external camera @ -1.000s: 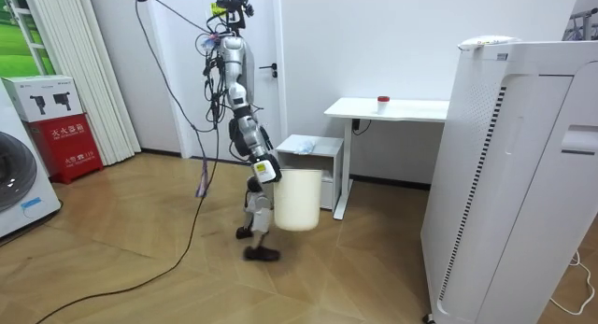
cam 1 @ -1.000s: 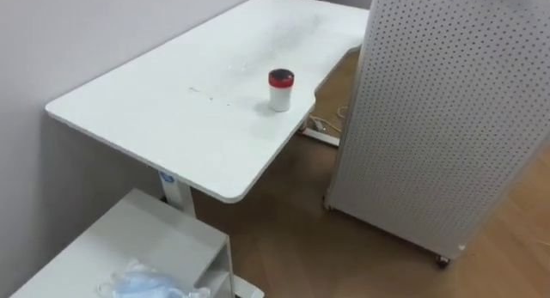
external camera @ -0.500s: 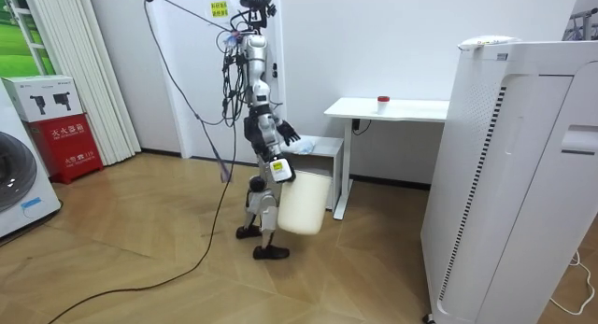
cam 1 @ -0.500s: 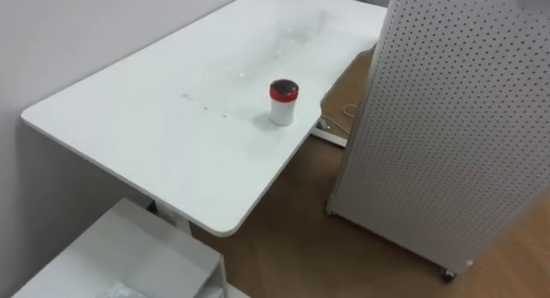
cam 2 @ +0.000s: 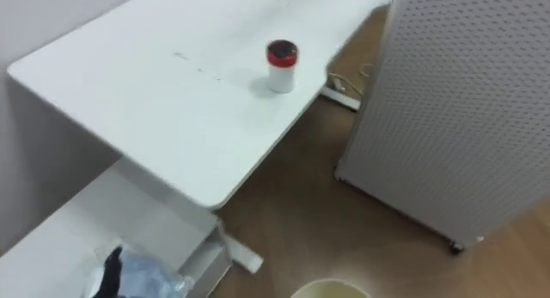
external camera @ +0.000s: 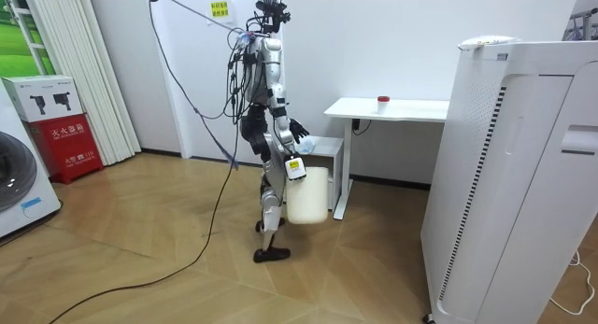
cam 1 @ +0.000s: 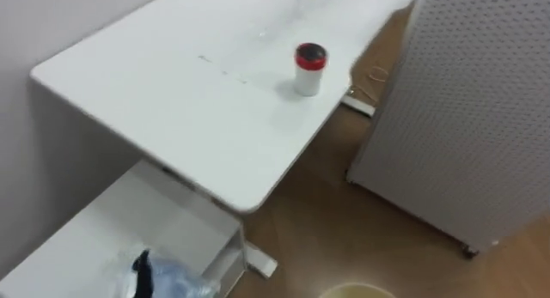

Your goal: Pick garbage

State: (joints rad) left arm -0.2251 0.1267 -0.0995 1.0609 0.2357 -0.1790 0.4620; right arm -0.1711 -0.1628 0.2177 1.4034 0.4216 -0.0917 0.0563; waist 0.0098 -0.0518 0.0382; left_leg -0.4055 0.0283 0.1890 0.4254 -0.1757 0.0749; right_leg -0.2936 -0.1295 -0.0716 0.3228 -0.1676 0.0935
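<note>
A crumpled bluish piece of garbage (cam 1: 172, 282) lies on a low white cabinet (cam 1: 103, 234) at the bottom left of the eye views. A dark finger of my left hand (cam 1: 140, 265) shows right at the garbage's left edge. In the room view that left hand (external camera: 297, 131) is raised over the cabinet (external camera: 318, 145) with its fingers spread. My right hand (external camera: 293, 167) hangs at my side and carries a cream bin (external camera: 307, 195). The bin's rim (cam 1: 357, 291) shows at the lower edge of the left eye view.
A white desk (cam 1: 172, 100) stands above and behind the cabinet, with a red-capped white jar (cam 1: 309, 68) on it. A tall white perforated appliance (cam 1: 481, 100) stands to the right on the wood floor. In the room view I stand just left of the cabinet.
I have stepped closer to the cabinet with the bin swinging at my side. The eye views have shifted down, bringing my left hand's finger and the bin's rim into view.
</note>
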